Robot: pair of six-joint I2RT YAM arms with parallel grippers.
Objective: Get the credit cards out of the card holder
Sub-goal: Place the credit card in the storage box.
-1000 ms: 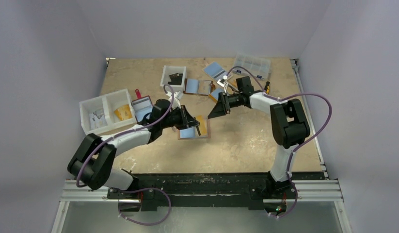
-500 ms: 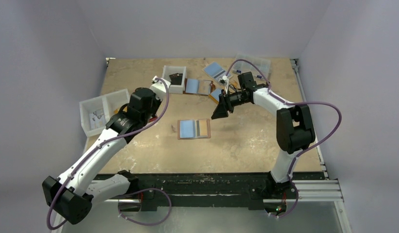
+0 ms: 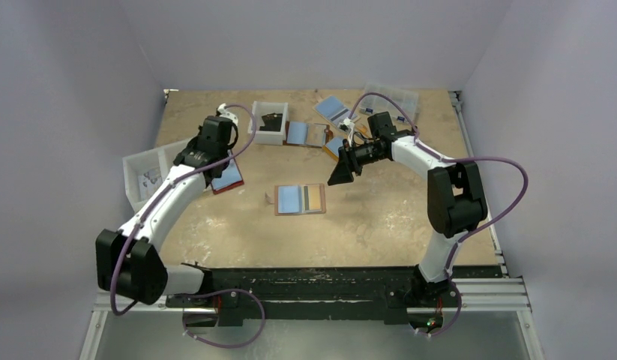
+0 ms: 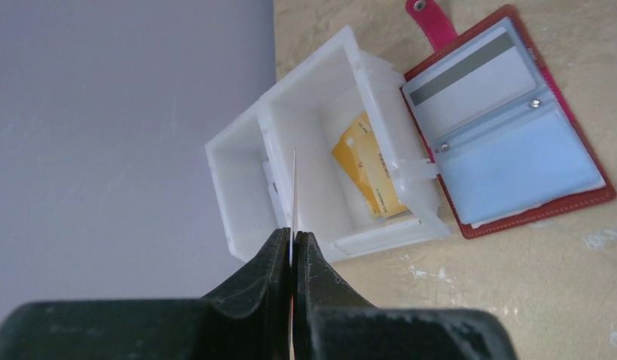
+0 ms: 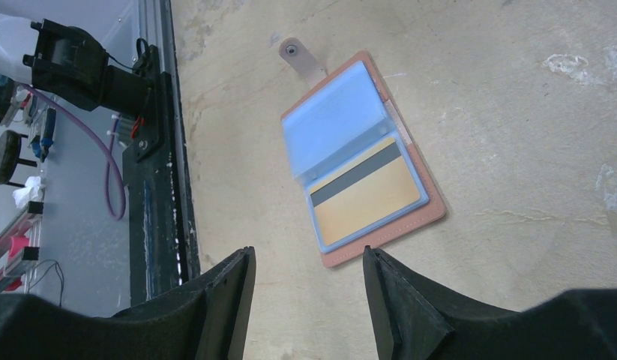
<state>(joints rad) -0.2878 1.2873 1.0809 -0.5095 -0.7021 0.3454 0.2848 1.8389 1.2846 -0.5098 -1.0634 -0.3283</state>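
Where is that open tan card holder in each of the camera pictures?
Top external: the card holder lies open mid-table, between the two arms.
Left wrist: not in it; only a white bin, a red wallet and the left gripper's card.
Right wrist: centre, above the right gripper, strap tab up-left.
Shared landmark: the black rail, bottom from above, left in the right wrist view.

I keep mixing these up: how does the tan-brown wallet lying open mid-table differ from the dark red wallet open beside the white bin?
The tan-brown leather-like card holder lies alone mid-table; the dark red leather-like wallet lies right beside the white plastic bin. The card holder shows a gold card with a dark stripe; the red wallet, a pale card with a grey stripe. Both lie open flat, with clear pockets and a snap tab.
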